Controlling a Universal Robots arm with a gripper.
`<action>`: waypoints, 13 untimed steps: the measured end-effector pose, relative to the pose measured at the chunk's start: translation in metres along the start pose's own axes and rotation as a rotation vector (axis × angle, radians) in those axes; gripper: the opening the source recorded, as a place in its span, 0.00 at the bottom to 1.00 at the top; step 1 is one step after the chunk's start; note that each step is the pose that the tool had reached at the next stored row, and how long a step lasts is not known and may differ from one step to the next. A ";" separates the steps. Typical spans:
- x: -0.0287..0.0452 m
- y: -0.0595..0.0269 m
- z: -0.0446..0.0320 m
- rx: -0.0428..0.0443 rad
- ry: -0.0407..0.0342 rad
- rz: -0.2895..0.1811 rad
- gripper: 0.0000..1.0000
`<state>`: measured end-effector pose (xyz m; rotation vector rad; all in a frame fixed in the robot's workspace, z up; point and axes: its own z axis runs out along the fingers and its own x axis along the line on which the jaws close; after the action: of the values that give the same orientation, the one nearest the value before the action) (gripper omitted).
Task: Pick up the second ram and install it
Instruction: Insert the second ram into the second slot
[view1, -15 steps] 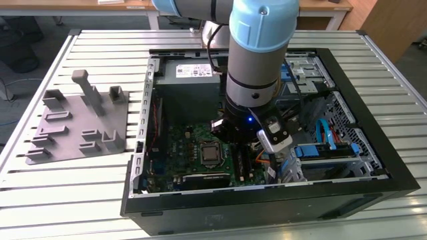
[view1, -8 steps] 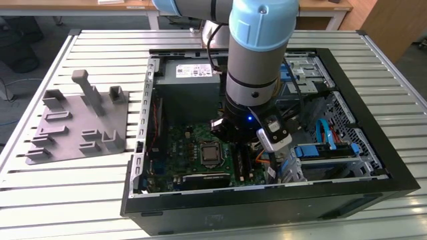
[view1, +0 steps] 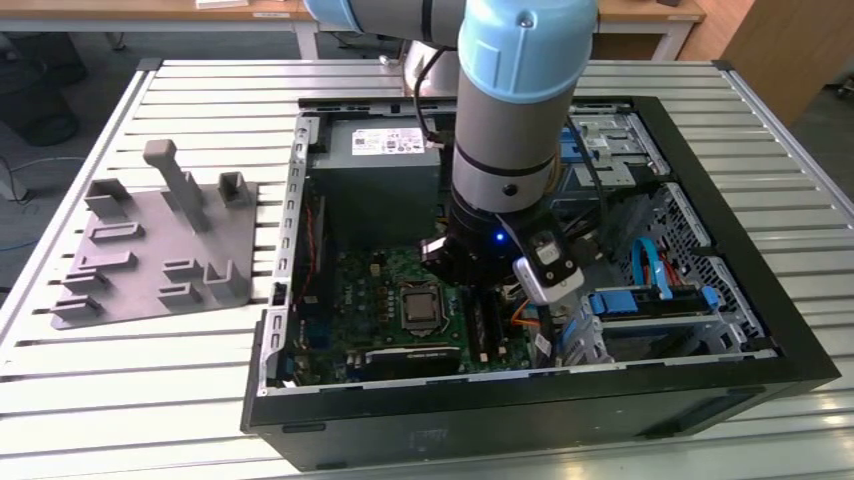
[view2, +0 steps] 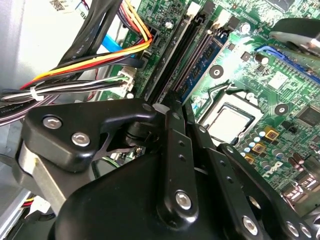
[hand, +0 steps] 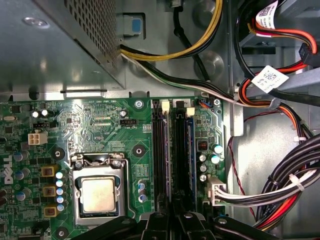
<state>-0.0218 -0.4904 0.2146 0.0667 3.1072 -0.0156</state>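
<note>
Exterior view: the gripper (view1: 497, 288) is hanging inside the case (view1: 747, 335), over the motherboard (view1: 380, 290).

Second wrist view: the fingers (view2: 172, 132) are clenching together with nothing visible between them. A blue ram (view2: 202, 62) is sitting in its slot, and its long axis is running straight away from the fingertips.

First wrist view: that ram is lying just beside two bare slots (hand: 161, 160).

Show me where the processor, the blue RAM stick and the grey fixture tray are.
processor (hand: 100, 194): first wrist view, middle of its metal lid.
blue RAM stick (hand: 190, 150): first wrist view, its top edge.
grey fixture tray (view1: 120, 262): exterior view, flat base.
</note>
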 end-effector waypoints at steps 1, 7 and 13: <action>0.0000 -0.0003 0.0000 0.0000 0.0000 0.000 0.14; -0.0003 -0.0018 0.0000 0.0001 0.0000 -0.002 0.14; -0.0007 -0.0008 0.0007 -0.0050 0.0001 -0.010 0.14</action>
<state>-0.0211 -0.4913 0.2140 0.0505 3.1076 -0.0081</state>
